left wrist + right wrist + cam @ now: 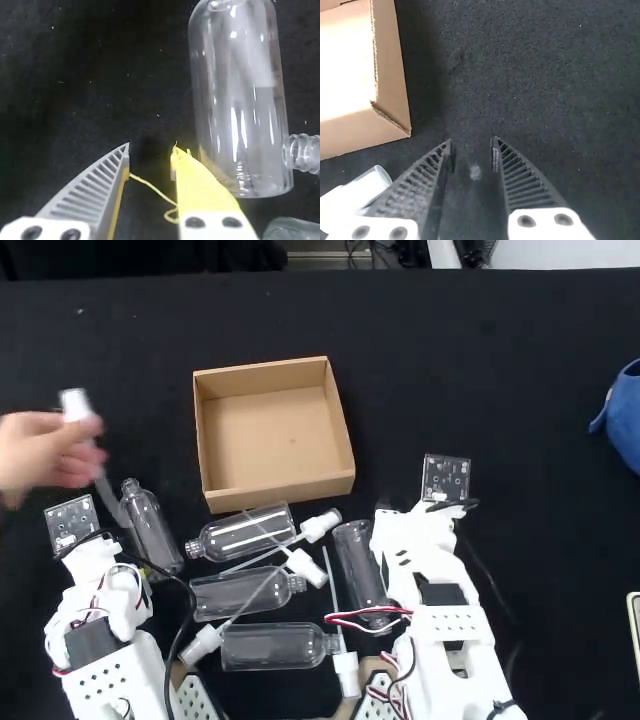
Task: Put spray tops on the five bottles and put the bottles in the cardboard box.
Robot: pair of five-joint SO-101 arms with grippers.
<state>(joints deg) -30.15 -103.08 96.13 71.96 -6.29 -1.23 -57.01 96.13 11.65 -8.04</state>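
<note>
Cardboard box (275,430) sits open on the table (520,370), left of centre. Five clear bottles (245,592) lie between it and the near edge, four spray tops (320,525) loose among them.

High view: a person's hand (40,455) at the left edge holds another spray top (77,405).

Left wrist view: left gripper (150,150) spread, empty, just beside one bottle (240,100).

Right wrist view: right gripper (471,147) spread, empty, over bare cloth (545,75) near a box corner.

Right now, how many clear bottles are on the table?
5 bottles: one by the left arm, three lying between the arms, one against the right arm. None seems hidden.
</note>
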